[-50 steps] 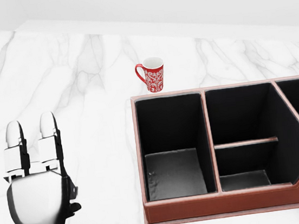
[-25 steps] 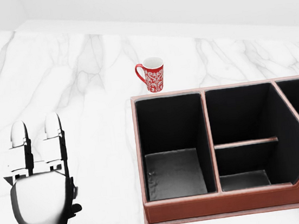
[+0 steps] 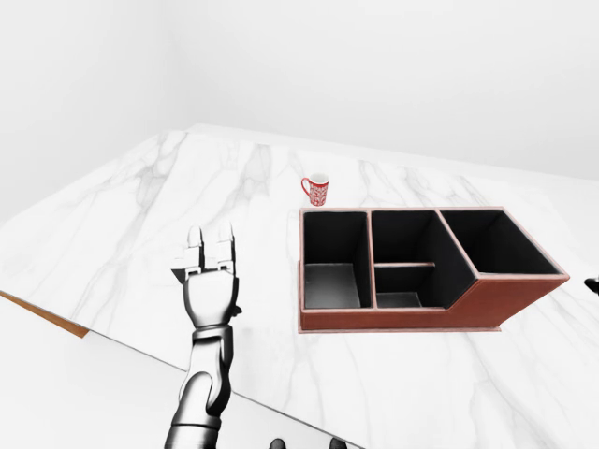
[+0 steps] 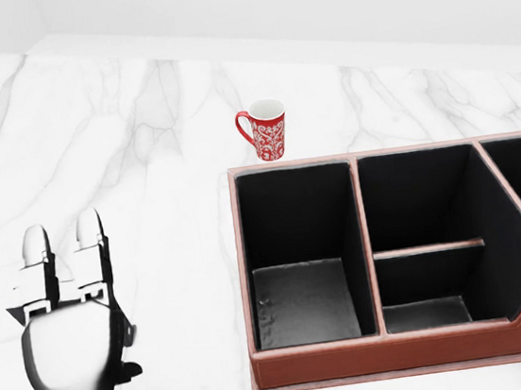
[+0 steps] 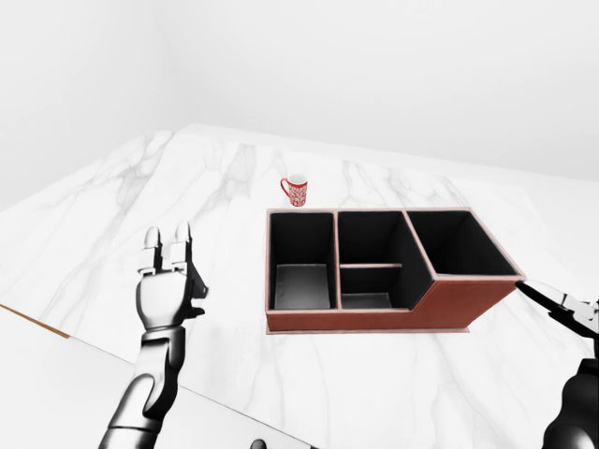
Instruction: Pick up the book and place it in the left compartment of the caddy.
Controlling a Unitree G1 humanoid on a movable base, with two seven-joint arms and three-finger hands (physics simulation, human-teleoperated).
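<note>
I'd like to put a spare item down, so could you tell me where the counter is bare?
The marble counter is bare between the left robot hand and the caddy, and in the eye views along the caddy's lower edge. It is tight only where the mug stands against the caddy's top rim.

Bench (image 4: 120,136) – polished white marble look, grey veins. Caddy (image 4: 403,351) – reddish-brown leather-like outside, stitched edge, matt black lining with a faint sheen on the floor. Mug (image 4: 266,130) glossy ceramic, red with white pattern. Left hand (image 4: 71,356) smooth silvery metal, fingers (image 4: 34,244) pale, black joints.
</note>
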